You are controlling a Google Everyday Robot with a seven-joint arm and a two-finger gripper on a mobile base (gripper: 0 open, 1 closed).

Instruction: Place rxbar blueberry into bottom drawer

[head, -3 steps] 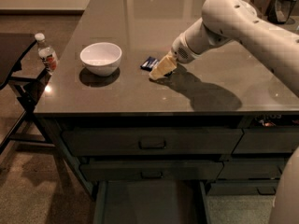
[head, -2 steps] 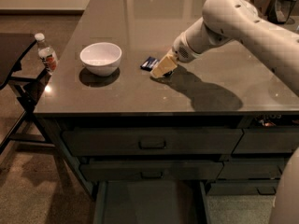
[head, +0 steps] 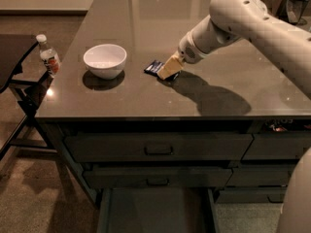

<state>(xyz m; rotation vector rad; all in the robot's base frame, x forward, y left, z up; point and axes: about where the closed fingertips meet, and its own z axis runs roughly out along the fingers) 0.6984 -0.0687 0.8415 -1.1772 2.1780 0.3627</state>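
While the pale arm [head: 252,23] reaches in from the far right across the countertop [head: 146,13], its gripper [head: 170,68] is down at the surface near the middle, tan tip tilted toward the left; it meets the right end of the rxbar blueberry [head: 153,67], which lies flat on the top; the gripper is shut, but whether it has hold of the bar cannot be told. Left of the bar, apart from it, sits a white bowl [head: 105,59], upright; further left, off the counter's edge, a small bottle [head: 49,57] with a white cap stands on a dark side table [head: 9,57]. Below the near edge, two drawers, the upper drawer [head: 158,147] and the middle drawer [head: 158,177], are closed; beneath them the bottom drawer [head: 155,212] is pulled out toward the near side, its flat grey floor showing between raised side walls; the arm's shadow falls on the countertop to the right of the gripper.
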